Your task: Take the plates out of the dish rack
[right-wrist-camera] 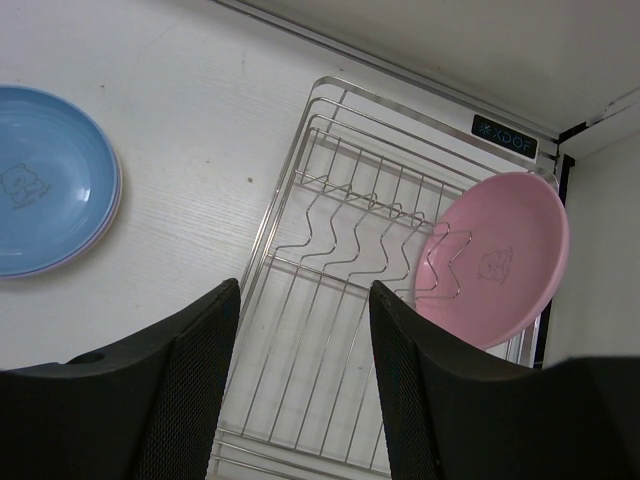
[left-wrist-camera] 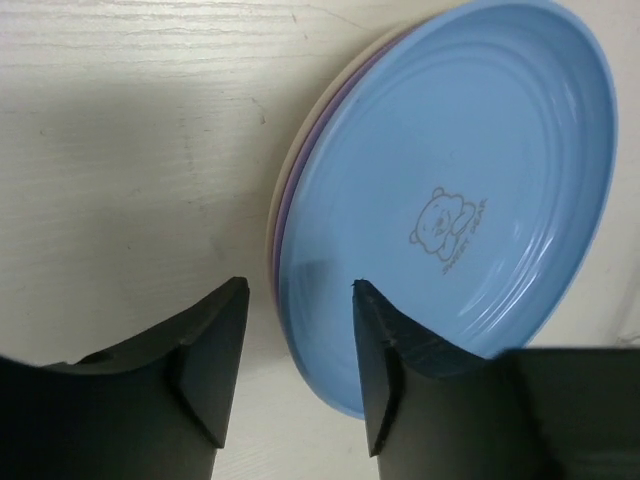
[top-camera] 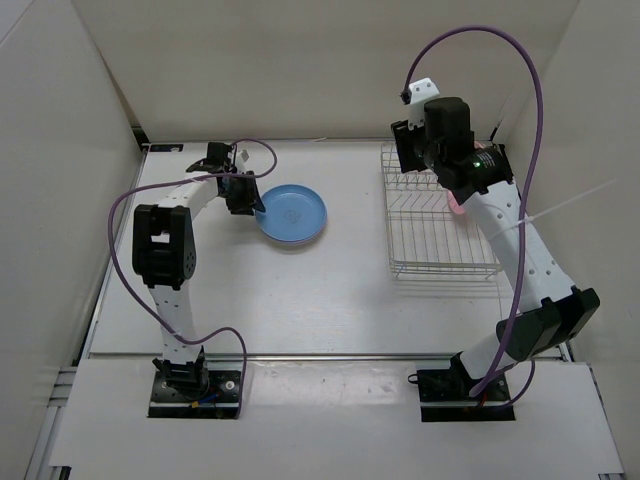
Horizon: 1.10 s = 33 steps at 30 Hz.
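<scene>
— How many plates does the dish rack (right-wrist-camera: pixel 330 330) hold?
— One: the pink plate (right-wrist-camera: pixel 495 260), leaning toward its right side, mostly hidden by my arm from above.
— The others?
— Three stacked near the table's (top-camera: pixel 330 300) far edge. The blue plate (left-wrist-camera: pixel 470 180) is on top. The lilac plate (left-wrist-camera: pixel 283 225) and the probably cream plate (left-wrist-camera: pixel 271 205) show mere rim slivers.
— Jaws?
— My left gripper (left-wrist-camera: pixel 299 288) is parted at that stack's rim. My right gripper (right-wrist-camera: pixel 303 287) is parted above the rack. Both are empty.

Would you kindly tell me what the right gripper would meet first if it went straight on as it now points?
Probably the dish rack: the right gripper aims at its bare wire dividers, beside the pink plate, though depth is unclear.
</scene>
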Available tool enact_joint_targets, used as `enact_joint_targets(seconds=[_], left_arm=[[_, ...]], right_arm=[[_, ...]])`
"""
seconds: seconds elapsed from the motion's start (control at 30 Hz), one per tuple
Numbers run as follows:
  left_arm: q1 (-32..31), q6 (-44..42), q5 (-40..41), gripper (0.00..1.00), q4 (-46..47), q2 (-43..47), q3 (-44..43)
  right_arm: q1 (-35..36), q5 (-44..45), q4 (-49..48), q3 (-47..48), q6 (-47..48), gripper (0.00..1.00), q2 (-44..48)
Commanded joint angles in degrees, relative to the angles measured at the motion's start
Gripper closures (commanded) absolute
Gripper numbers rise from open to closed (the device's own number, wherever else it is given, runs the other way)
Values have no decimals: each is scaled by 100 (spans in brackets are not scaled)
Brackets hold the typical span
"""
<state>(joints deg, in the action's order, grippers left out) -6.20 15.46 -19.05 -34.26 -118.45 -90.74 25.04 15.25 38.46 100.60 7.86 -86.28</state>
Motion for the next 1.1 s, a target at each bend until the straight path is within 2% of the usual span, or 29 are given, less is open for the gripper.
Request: enact_joint_targets(seconds=[0.0,0.03,0.07,0.1,0.13,0.23,0.37,0.53,0.67,0.83,0.97,1.07], left_arm=[[13,-17,-143,41,51,103,-76],[13,-17,-195,35,51,103,-76],[13,-17,-196,16,51,103,-76],[13,-17,-196,6,51,173,-76],[13,-17,-196,0,51,226,-76],[13,-158,-257,0,-2,427,-23],[13,-465,-73,0,-125,902,-23],[66,-816,357,0,-623,1990,-232],[66,-1150,779,0,-1239,2484,-409],[180,-1344,1079,0,-1198,3161,275],[364,-1476,1131,0,-986,3679,969],[496,-1529,1131,0,-855,3742,1321]], right_arm=[[1,-22,-225,4,-65,41,182],[1,-22,-225,4,-65,41,182],[1,-22,-225,4,-65,41,182],[1,-22,-225,4,-65,41,182],[1,-22,-225,4,-13,41,182],[-60,170,-338,-136,136,41,33],[-437,926,-681,-260,523,39,-362],[-842,2551,-1776,-392,1866,39,-1267],[-1062,3151,-2350,-173,2562,39,-1995],[-1246,3608,-2755,521,3194,41,-2761],[-1308,3775,-2984,662,3468,42,-2894],[-1370,3827,-2984,725,3521,42,-2956]])
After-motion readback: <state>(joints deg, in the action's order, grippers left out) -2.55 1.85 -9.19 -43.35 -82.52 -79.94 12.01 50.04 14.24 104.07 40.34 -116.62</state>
